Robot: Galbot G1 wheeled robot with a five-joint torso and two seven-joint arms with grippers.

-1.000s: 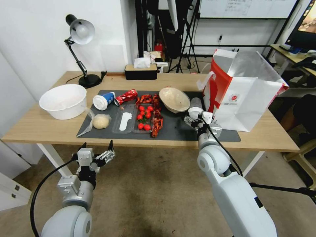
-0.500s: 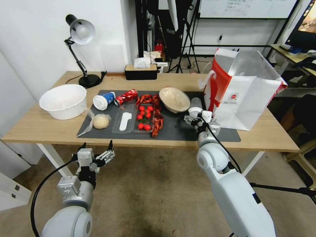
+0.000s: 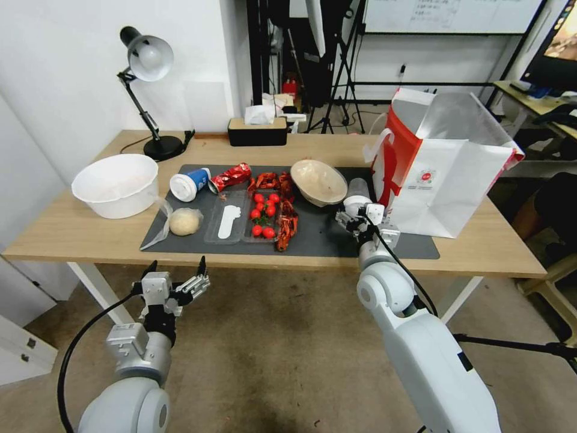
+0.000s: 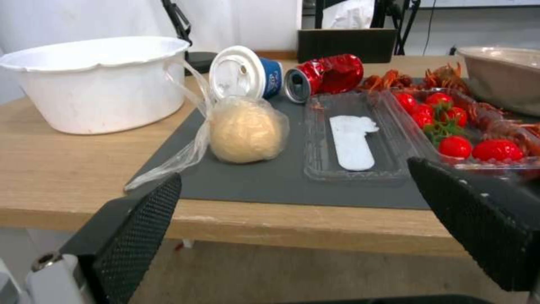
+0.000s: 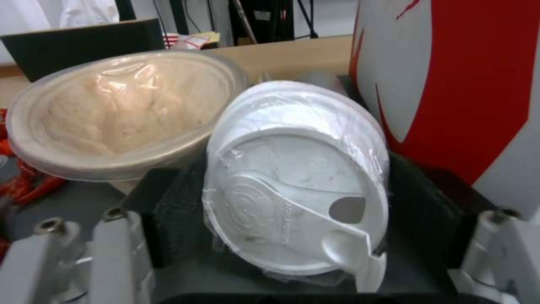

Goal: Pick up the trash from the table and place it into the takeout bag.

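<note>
the clear white-lidded cup [image 5: 298, 185] lay on the desk [image 3: 84, 231] at nine o'clock of the takeout bag [image 3: 448, 180], bracketed by the right gripper [image 3: 360, 218], fingers spread, not yet clenched. light, crushable walls were judged; mid-body hold was advised. the left gripper [image 3: 175, 282] was parked, released.

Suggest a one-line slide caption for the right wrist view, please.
Right end effector straddling the white-lidded cup, between beige bowl and takeout bag.

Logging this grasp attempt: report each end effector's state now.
Left end effector: open, holding nothing, in front of the table edge.
Right end effector: fingers either side of the white-lidded cup; grip cannot be told.
</note>
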